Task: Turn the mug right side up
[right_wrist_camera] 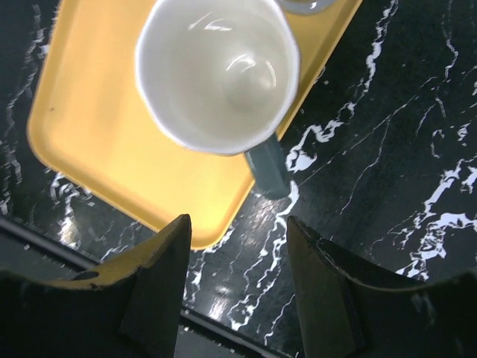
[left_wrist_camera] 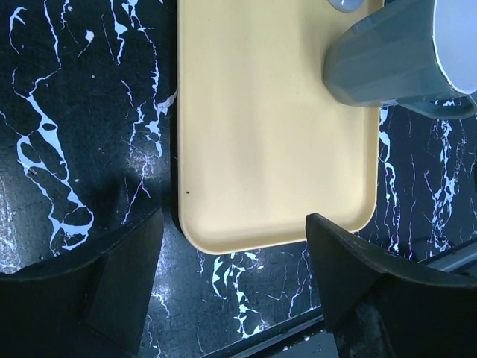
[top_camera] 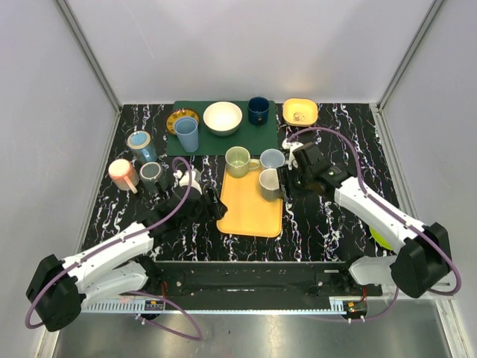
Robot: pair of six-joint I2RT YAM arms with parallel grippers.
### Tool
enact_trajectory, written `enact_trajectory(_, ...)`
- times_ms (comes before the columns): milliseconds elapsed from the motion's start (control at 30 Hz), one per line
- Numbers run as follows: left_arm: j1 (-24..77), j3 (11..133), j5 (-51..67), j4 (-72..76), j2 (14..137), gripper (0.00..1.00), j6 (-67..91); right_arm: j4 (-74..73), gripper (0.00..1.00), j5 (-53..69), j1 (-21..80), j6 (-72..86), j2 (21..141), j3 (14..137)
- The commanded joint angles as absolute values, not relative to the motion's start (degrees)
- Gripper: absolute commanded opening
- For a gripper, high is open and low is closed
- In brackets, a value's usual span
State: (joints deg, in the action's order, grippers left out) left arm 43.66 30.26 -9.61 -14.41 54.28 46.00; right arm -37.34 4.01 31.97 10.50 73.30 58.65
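Right wrist view: grey mug (right_wrist_camera: 216, 71) sits mouth-up on the yellow tray (right_wrist_camera: 97, 127), at the tray's right edge. Its pale inside is showing and its handle (right_wrist_camera: 268, 168) sticks out over the tray rim toward the black marble table (right_wrist_camera: 387, 149). Right tool (right_wrist_camera: 237, 239) hangs just off that handle, fingers spread w/ nothing btwn them. Looks to me like the mug's already right way up, but the step in hand is prob. moving in to close on its handle.

To do that well: ease in to the handle, keeping the fingers wide till they're either side of it so neither clips it. A nudge there could spin or tip the mug, since it stands close to the tray's rim. No sideways swing on the way in.

Room: top view shows a green mug (top_camera: 238, 161) and a pale blue mug (top_camera: 272, 158) crowding the tray's far edge, just beyond the grey one, so no space that way. The table to the right of the tray is the free lane. Left tool (top_camera: 216, 203) is also open and empty, at the tray's left edge, apart from the grey mug and not in the way.
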Motion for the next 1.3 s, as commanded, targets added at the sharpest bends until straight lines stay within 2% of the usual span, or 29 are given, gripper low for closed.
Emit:
enact_trajectory(0, 43.95, 29.44, -10.28, -12.66, 52.21, 0.79, 46.41, -37.0, 0.6, -2.1, 33.04, 7.56, 77.16, 61.78)
enact_trajectory(167, 43.95, 29.27, -10.55, -12.92, 52.21, 0.79, 46.32, -36.3, 0.6, -6.32, 33.84, 6.77, 81.21, 63.1)
enact_trajectory(600, 43.95, 29.36, -10.2, -12.83, 53.26, 0.79, 45.7, -32.96, 0.58, -6.42, 36.03, 3.43, 87.8, 66.0)
enact_trajectory(767, 43.95, 29.27, -10.11, -12.83, 53.26, 0.79, 45.7, -31.64, 0.52, -5.72, 36.38, 3.08, 89.38, 66.01)
enact_trajectory(933, 43.95, 29.18, -10.02, -12.92, 53.17, 0.79, 45.7, -30.15, 0.41, -4.48, 37.0, 3.16, 89.38, 65.74)
enact_trajectory(1000, 43.95, 29.18, -10.02, -12.92, 53.17, 0.79, 45.79, -29.97, 0.43, -4.13, 37.35, 3.51, 89.56, 66.09)
enact_trajectory(1167, 43.95, 29.0, -9.84, -12.74, 53.17, 0.79, 46.05, -30.5, 0.55, -5.35, 38.85, 4.04, 90.44, 68.11)
enact_trajectory(1267, 43.95, 28.83, -9.84, -12.83, 53.0, 0.79, 46.14, -30.67, 0.57, -6.67, 38.85, 3.61, 91.14, 68.82)
